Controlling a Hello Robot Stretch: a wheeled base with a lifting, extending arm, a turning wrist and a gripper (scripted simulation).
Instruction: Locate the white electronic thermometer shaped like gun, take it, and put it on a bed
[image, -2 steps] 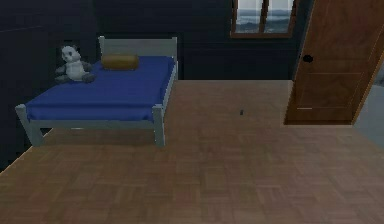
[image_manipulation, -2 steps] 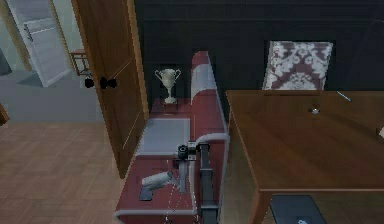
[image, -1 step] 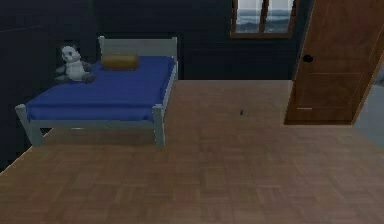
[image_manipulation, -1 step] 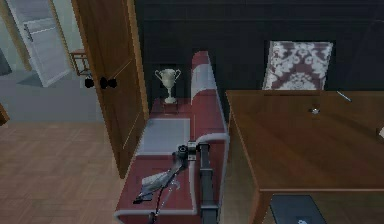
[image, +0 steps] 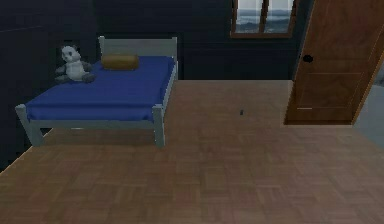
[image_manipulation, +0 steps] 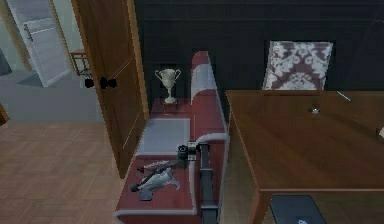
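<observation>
One pale grey-white, gun-ish shape (image_manipulation: 152, 181), likely the thermometer, lies on the red-and-white upholstered seat (image_manipulation: 208, 100) low in the arm side view. The gripper (image_manipulation: 165, 165) sits right at it. I cannot tell whether the claw is spread or pressed together, nor whether it holds anything, since the shape rests on the cushion at its tip. Main risk, by my read: lifting on a poor hold, so the shape slides off and drops back onto the cushion or down beside the seat. Second risk: the arm (image_manipulation: 205, 190) runs just beside the wooden table (image_manipulation: 300, 140), so turning the base with the arm out could knock the table edge or the seat back. A trophy cup (image_manipulation: 168, 84) stands farther along the seat line, and the open wooden door (image_manipulation: 110, 70) is near it, both in reach of a swing. A patterned chair (image_manipulation: 297, 65) stands beyond the table. The bed (image: 100, 95) lies ahead across bare wood floor with nothing blocking the way. A plush toy (image: 72, 64) and a yellow pillow (image: 121, 61) take the head end, so aim for the blue middle. A second wooden door (image: 335, 60) and a window (image: 264, 17) lie off to the forward view's right.
</observation>
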